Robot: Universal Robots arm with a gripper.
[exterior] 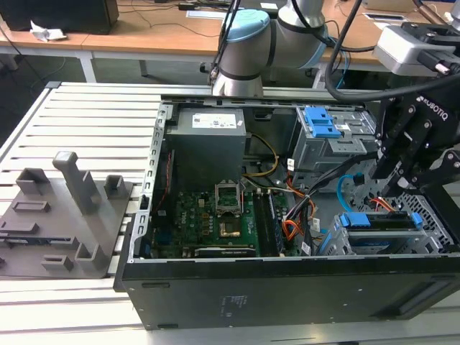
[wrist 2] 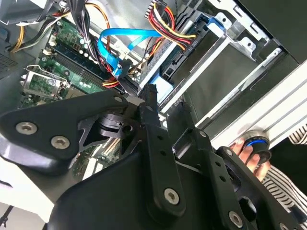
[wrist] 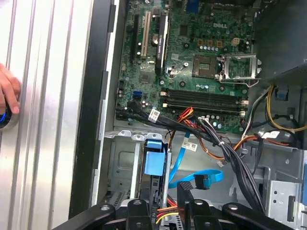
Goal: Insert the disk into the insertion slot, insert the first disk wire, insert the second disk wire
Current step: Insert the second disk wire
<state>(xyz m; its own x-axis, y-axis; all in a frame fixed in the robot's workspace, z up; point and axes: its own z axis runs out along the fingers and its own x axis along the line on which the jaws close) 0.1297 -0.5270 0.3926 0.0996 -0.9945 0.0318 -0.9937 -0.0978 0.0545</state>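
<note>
**The disk** (exterior: 379, 221), framed by its blue carrier, lies inside the insertion slot (exterior: 430, 215). This is the low perforated cage in the corner of the open computer case (exterior: 287, 287), at the exterior view's right. The second disk wire (exterior: 343, 188) loops up beside the cage. In the first wrist view its plug end (wrist: 201, 182) lies just beside the disk's rear; whether it is seated cannot be told. The gripper (exterior: 394, 172) hangs just above the slot; it is partly open. Orange and red wires (exterior: 291, 230) run between the cage and the motherboard (exterior: 208, 223). In both wrist views a person's hand (wrist: 7, 96) appears outside the case, over the slatted aluminium table (exterior: 86, 122). The second wrist view adds a striped sleeve (wrist 2: 283, 184). A grey fixture block (exterior: 65, 215) stands at the exterior view's left, and wooden desks (exterior: 144, 36) stand behind.
</note>
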